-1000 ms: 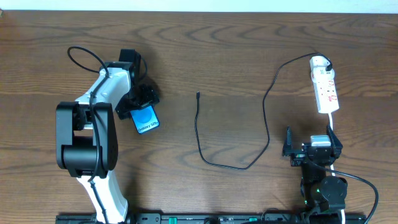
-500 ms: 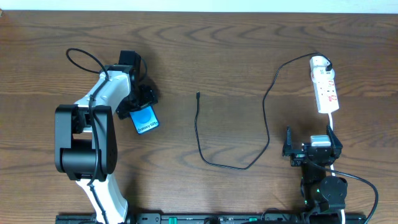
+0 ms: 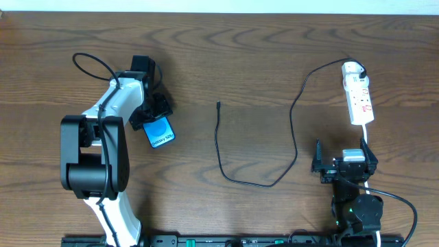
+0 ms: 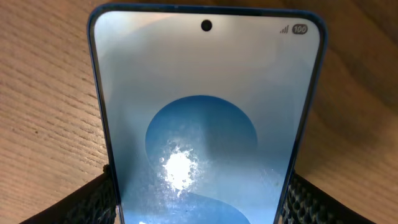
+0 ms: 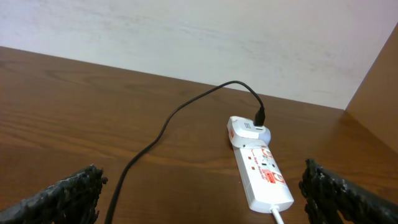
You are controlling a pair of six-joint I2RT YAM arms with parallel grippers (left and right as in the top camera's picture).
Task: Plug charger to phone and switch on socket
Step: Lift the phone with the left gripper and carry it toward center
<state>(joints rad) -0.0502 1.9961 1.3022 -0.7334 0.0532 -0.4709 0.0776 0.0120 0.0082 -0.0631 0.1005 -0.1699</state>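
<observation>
My left claw [image 3: 155, 114] straddles the phone [image 3: 161, 132], left of centre in the overhead view. My fingers [image 4: 102, 199] sit hard against its long edges (whether they bite yet, I cannot tell). I should squeeze evenly so it cannot twist, then bring it toward the cable [image 3: 217, 120] at centre. My right claw [image 3: 345, 163] gapes empty at lower right, below the power strip [image 3: 358, 98].

Likely a lab: wooden table [image 3: 260, 68], white wall [image 5: 186, 31].
</observation>
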